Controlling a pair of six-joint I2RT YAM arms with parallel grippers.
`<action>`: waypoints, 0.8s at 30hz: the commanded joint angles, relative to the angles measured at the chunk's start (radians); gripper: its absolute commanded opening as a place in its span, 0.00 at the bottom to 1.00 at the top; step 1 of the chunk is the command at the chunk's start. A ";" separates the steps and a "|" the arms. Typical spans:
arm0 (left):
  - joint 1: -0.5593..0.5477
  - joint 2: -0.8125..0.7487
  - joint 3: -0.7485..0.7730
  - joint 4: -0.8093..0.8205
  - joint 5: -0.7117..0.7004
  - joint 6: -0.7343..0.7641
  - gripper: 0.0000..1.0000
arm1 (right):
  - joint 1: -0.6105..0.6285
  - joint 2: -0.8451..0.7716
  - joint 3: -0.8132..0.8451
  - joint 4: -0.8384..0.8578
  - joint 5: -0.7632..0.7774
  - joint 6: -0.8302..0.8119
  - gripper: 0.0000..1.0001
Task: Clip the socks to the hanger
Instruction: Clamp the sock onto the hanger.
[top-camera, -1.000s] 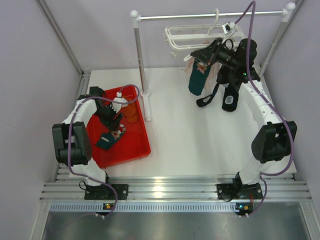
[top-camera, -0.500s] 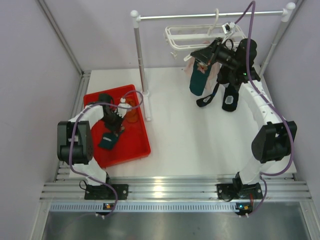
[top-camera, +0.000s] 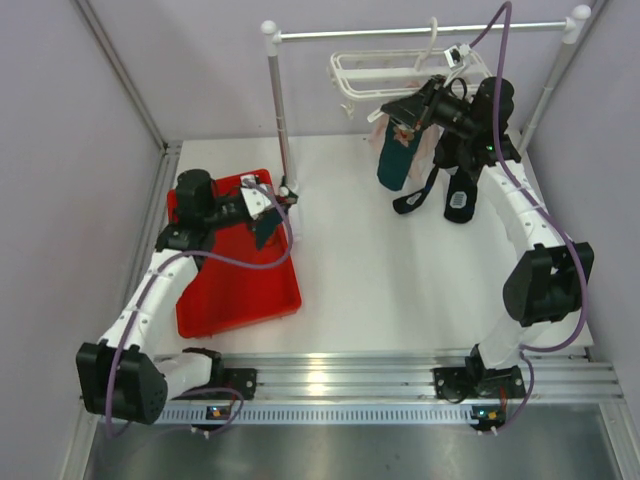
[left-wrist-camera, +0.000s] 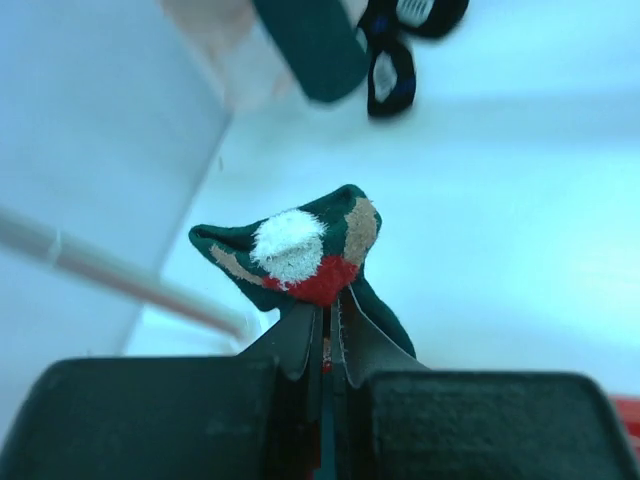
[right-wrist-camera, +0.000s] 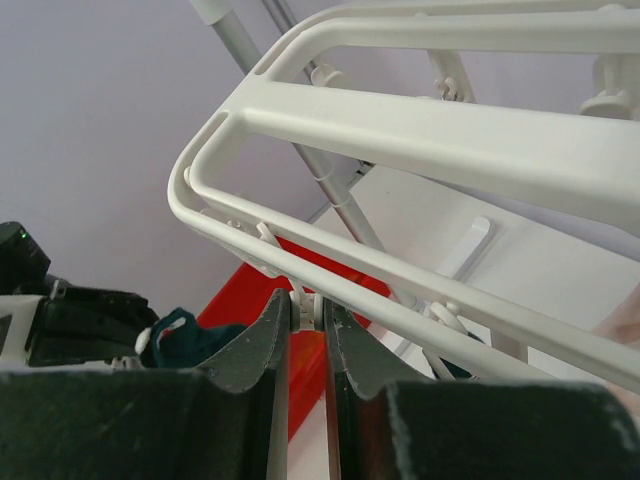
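Observation:
A dark teal sock (left-wrist-camera: 300, 250) with a white and red patch is pinched in my left gripper (left-wrist-camera: 328, 310), which is shut on it. From above, that gripper (top-camera: 262, 212) holds the sock (top-camera: 268, 228) up over the back right corner of the red tray (top-camera: 235, 290). My right gripper (right-wrist-camera: 308, 300) is shut on a small white clip (right-wrist-camera: 305, 311) hanging under the white hanger (right-wrist-camera: 400, 130). In the top view this gripper (top-camera: 400, 108) sits just below the hanger (top-camera: 395, 68). Another teal sock (top-camera: 393, 160) hangs from the hanger beside it.
The hanger hangs by its hook from a metal rail (top-camera: 420, 32) on a stand whose left post (top-camera: 280, 110) rises just behind the tray. Longer black socks (top-camera: 458, 190) dangle under the hanger's right side, near my right arm. Purple walls close in the sides.
My left gripper shut on the teal sock in the tray, then lifted it up and toward the stand's post. The right arm kept still on the clip.

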 joint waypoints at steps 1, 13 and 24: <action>-0.108 0.041 -0.061 0.488 0.064 -0.007 0.00 | -0.006 0.003 0.062 0.043 0.000 0.015 0.00; -0.329 0.450 0.085 1.099 -0.111 0.091 0.00 | -0.007 0.010 0.065 0.061 -0.009 0.022 0.00; -0.410 0.630 0.318 1.080 -0.173 0.113 0.00 | -0.006 0.012 0.057 0.061 -0.014 0.012 0.00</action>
